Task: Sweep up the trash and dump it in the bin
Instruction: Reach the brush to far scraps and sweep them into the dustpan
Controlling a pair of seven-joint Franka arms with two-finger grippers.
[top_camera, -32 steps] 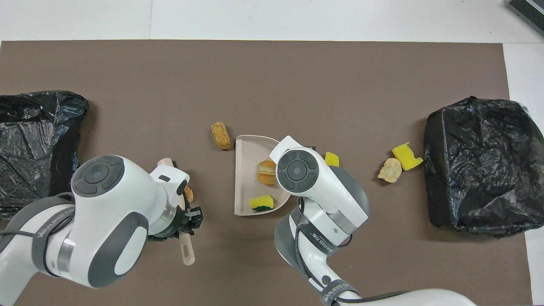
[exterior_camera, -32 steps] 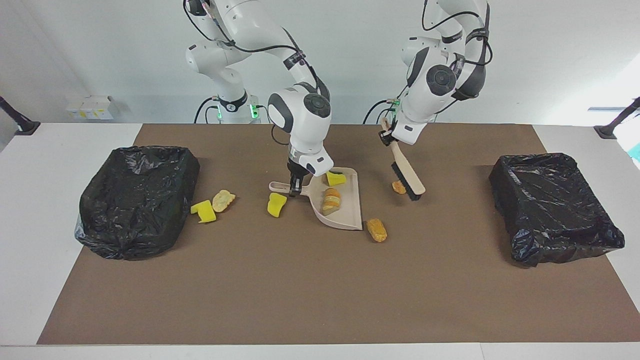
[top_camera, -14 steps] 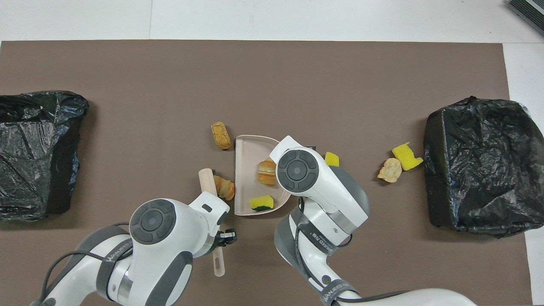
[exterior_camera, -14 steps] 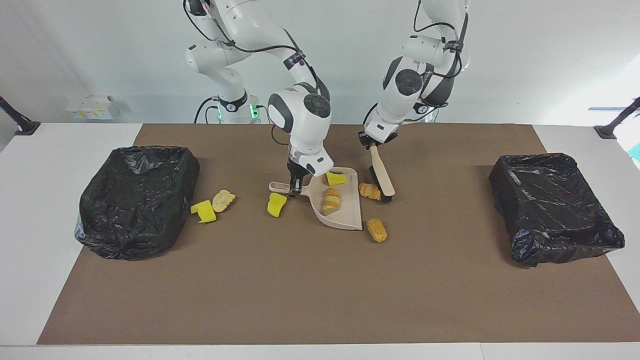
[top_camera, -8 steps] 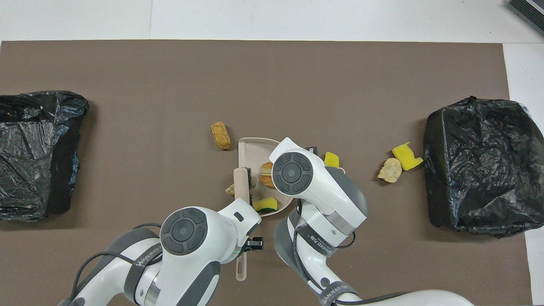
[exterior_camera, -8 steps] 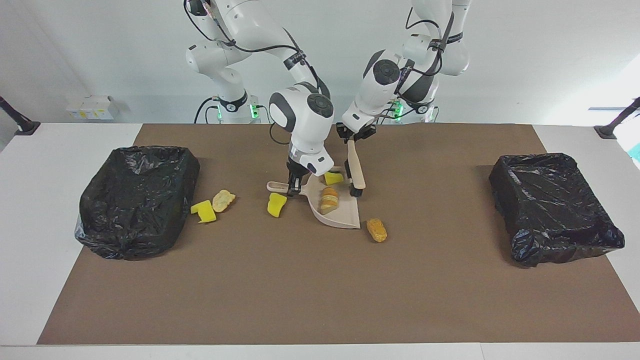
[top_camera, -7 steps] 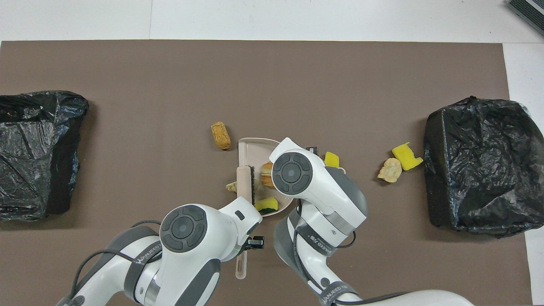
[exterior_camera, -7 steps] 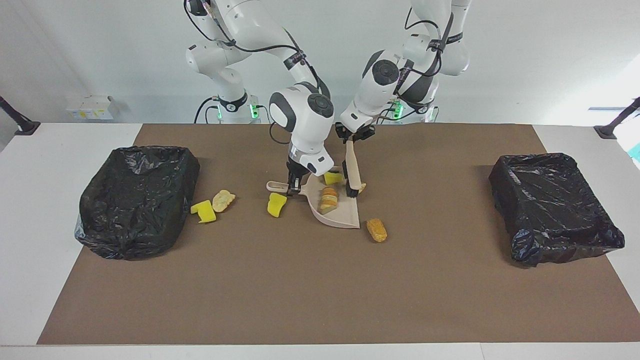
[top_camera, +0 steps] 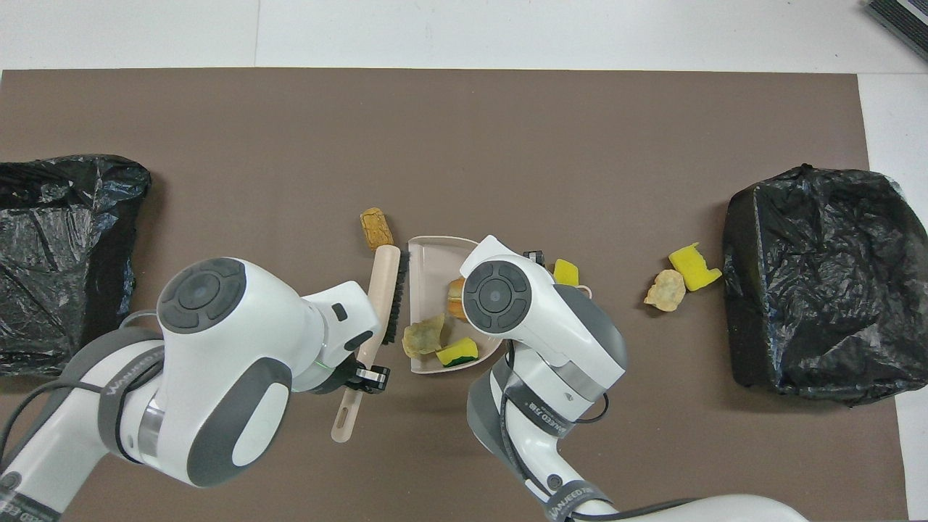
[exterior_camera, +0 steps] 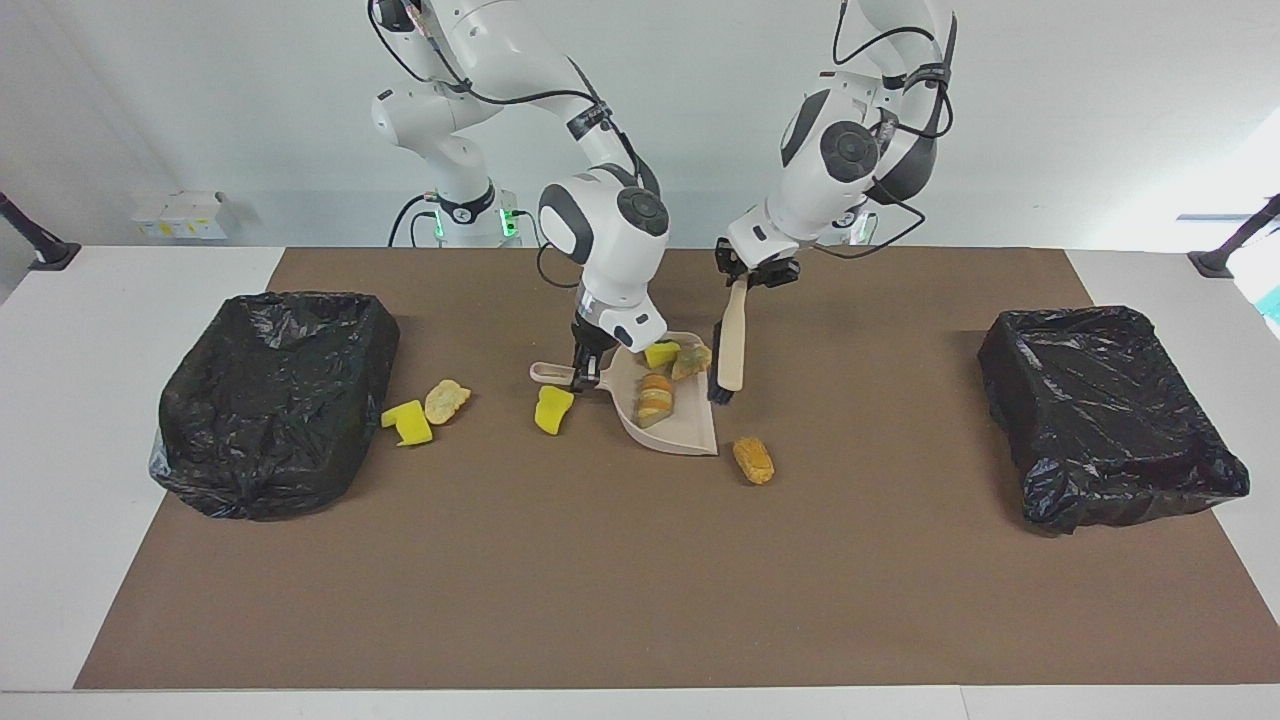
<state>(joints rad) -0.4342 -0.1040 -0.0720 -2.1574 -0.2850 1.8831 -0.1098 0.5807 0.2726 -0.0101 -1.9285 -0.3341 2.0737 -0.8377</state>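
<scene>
My right gripper point(exterior_camera: 588, 374) is shut on the handle of the beige dustpan point(exterior_camera: 690, 432). In the pan lie three pieces of trash: a green-backed yellow sponge point(exterior_camera: 661, 354), a striped pastry point(exterior_camera: 656, 398) and a pale pastry point(top_camera: 424, 336). My left gripper point(exterior_camera: 752, 272) is shut on the brush point(exterior_camera: 731, 340), whose black bristles hang just outside the pan's open mouth, toward the left arm's end. An orange-brown pastry point(exterior_camera: 753, 460) lies on the mat just past the pan's mouth. A yellow sponge point(exterior_camera: 552, 408) lies by the pan's handle. Another sponge point(exterior_camera: 408, 422) and a pale pastry point(exterior_camera: 446, 400) lie beside one bin.
Two bins lined with black bags stand on the brown mat point(exterior_camera: 620, 580): one bin point(exterior_camera: 275, 400) at the right arm's end, the other bin point(exterior_camera: 1105, 415) at the left arm's end. White table point(exterior_camera: 60, 420) borders the mat.
The brush swept the pastry from the left arm's side into the dustpan, then drew back out of the pan. The pan slid slightly toward the right arm's end.
</scene>
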